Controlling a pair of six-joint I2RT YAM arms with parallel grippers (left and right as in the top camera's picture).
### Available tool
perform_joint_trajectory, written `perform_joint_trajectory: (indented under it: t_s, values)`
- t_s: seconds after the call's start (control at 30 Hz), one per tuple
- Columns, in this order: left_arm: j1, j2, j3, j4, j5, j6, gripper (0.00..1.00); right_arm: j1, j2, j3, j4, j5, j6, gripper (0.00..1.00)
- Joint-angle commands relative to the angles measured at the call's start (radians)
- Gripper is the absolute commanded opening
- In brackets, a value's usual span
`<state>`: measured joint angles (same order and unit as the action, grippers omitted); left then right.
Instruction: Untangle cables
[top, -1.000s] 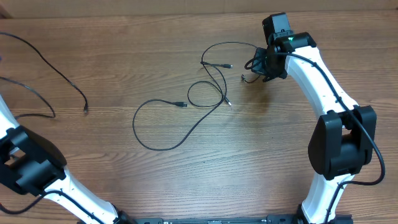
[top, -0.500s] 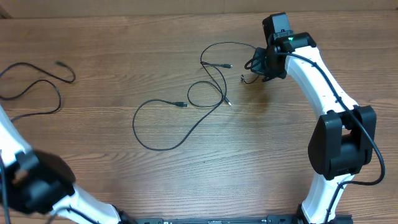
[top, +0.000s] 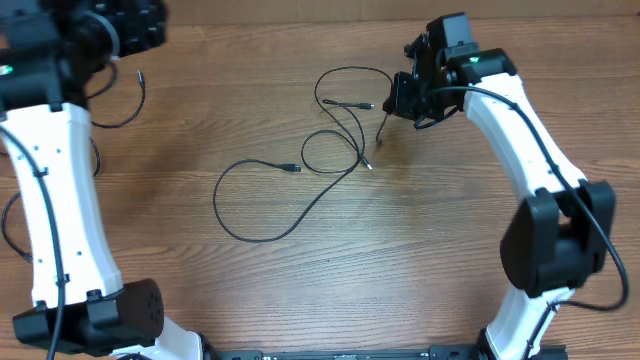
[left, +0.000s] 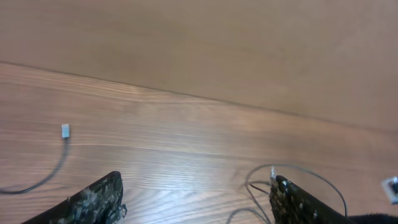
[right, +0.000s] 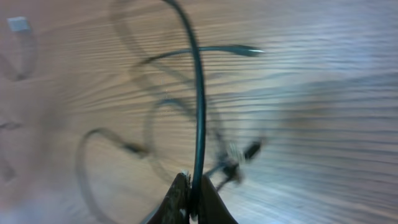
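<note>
To draw 1 strand (right: 198, 106) clear of the central tangle (top: 335, 150), seemingly 3 cables on the worktop (top: 420, 250), the right jaws pinch it well above the wood, while the left jaws hang spread, empty, near 1 separate cable (top: 140, 76) at far left.

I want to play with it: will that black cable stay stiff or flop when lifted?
Probably floppy: the cable lies in loose loops. Likely light too, being so thin. It may drag along, since the right gripper pinches one strand.
</note>
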<state>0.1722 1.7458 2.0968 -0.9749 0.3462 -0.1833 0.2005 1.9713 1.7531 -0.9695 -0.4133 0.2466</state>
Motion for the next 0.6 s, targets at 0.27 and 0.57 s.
perform_joint_trajectory:
  t_s: [0.27,0.57]
  values:
    - [-0.184,0.055,0.000,0.002,0.060,0.085,0.82,-0.005,-0.352,0.180,-0.024,-0.248,-0.034,0.04]
    - [-0.291,0.192,0.000,0.006,0.450,0.361,0.83,-0.006,-0.480,0.220,-0.024,-0.300,0.039,0.04]
